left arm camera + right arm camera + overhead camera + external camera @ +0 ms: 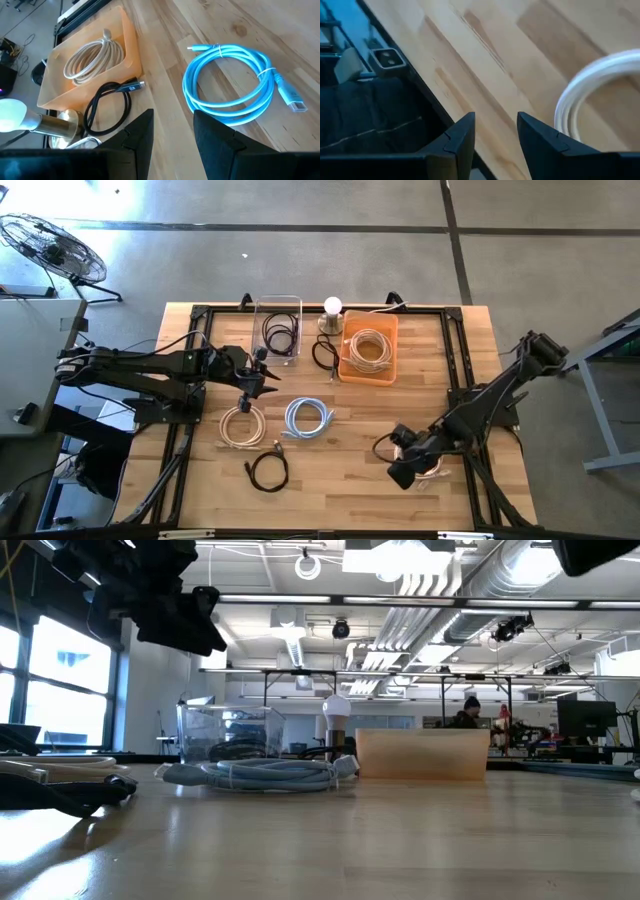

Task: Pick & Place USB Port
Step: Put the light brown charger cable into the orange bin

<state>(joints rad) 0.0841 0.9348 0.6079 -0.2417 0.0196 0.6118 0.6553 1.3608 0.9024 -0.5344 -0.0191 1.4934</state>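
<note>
Several coiled USB cables lie flat on the wooden table: a blue one [308,417] [230,82], a beige one [243,425], a black one [268,470] near the front, and a white one [432,470] [590,95]. My left gripper [255,380] [172,135] hovers open above the table between the clear bin and the beige coil. It looks toward the blue cable. My right gripper [405,462] [495,135] is open, low over the table's right front, with the white coil just beside it.
At the far side stand an orange tray [370,350] [90,60] holding a beige cable, a clear bin [280,330] holding a black cable, and a lamp bulb [333,307]. A loose black cable [325,355] [107,105] lies between them. Black frame rails run along the table edges.
</note>
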